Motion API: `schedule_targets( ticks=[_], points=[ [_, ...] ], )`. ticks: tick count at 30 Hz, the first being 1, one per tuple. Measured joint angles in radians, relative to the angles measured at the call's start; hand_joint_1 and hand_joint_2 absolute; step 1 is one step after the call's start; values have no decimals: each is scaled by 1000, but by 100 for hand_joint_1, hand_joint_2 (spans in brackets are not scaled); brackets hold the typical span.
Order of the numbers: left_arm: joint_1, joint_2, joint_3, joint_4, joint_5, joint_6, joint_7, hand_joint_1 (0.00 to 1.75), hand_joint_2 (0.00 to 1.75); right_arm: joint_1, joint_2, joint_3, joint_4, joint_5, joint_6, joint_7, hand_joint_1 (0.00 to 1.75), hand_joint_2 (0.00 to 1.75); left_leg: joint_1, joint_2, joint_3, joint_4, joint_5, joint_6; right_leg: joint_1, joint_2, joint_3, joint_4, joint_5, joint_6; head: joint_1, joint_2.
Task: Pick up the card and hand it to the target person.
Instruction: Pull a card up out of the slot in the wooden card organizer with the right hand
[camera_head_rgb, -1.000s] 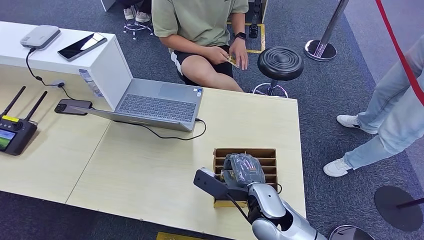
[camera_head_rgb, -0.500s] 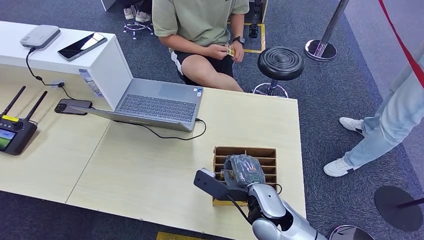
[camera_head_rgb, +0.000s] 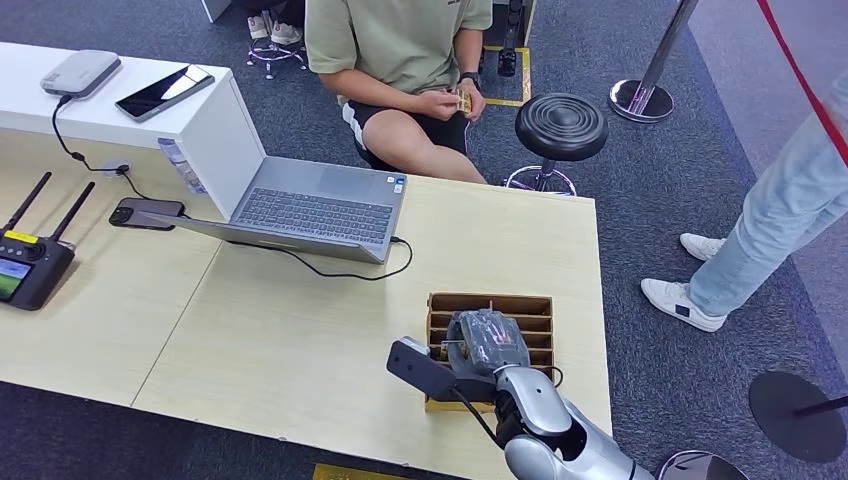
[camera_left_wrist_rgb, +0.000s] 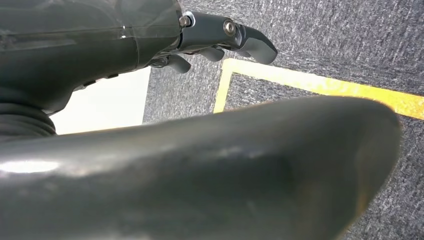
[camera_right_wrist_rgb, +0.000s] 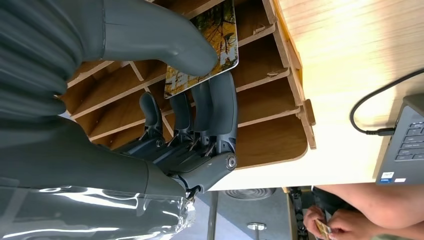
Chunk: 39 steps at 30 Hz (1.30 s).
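I saw my right hand pinching the glossy printed card inside the brown slotted wooden box near the table's right edge, its lower end hidden.

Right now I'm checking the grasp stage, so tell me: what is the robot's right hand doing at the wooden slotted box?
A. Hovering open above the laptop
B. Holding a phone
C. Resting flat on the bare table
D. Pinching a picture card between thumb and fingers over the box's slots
D: in the right wrist view the right hand pinches the card between thumb and fingers, over the slots of the wooden box.
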Motion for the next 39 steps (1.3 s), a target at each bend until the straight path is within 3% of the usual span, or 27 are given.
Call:
schedule_targets(
  ticks=[3, 6, 8, 10, 21, 29, 39],
  points=[
    [0, 0, 3, 0, 3, 2, -1, 0, 0, 0, -1, 2, 0, -3, 5, 2, 124, 175, 0, 0, 0, 0, 0, 0, 0, 0, 0, 0, 0, 0, 0, 0],
    [0, 0, 9, 0, 9, 5, -3, 0, 0, -1, -1, 5, 2, -6, 10, 3, 155, 175, 0, 0, 0, 0, 1, 0, 0, 0, 0, -1, 1, -1, 0, 0],
    [1, 0, 16, -1, 14, 7, -10, 0, 87, -1, -2, 6, 2, -8, 13, 4, 173, 175, 0, 0, 0, 0, 1, 0, 0, 0, 0, -1, 1, -1, 0, 0],
    [1, 0, 22, -2, 19, 4, -23, 0, 175, 0, -3, 7, -1, -10, 14, 5, 175, 175, 0, 0, 0, 0, 0, 0, 0, 0, 0, -1, 1, 0, 0, 0],
    [2, 0, 50, 3, 43, 18, -39, 0, 175, 10, -7, -7, -16, -49, 9, -5, 175, 175, 0, 0, 0, 0, 0, 0, 0, 0, 0, 0, 0, 0, 0, 0],
    [3, 2, 45, 1, 42, 13, -27, 0, 175, -5, -25, -37, -104, -237, -107, -97, 175, 175, 0, 0, 0, 1, -1, 0, 0, 0, -1, 1, -1, 0, 0, 0],
    [2, 2, 32, -1, 27, 5, -21, 0, 175, -83, -62, -98, -267, -276, -233, -135, 175, 175, -1, 0, -2, 3, -1, 0, -1, 1, -3, 3, -1, 1, 0, 0]
  ],
)
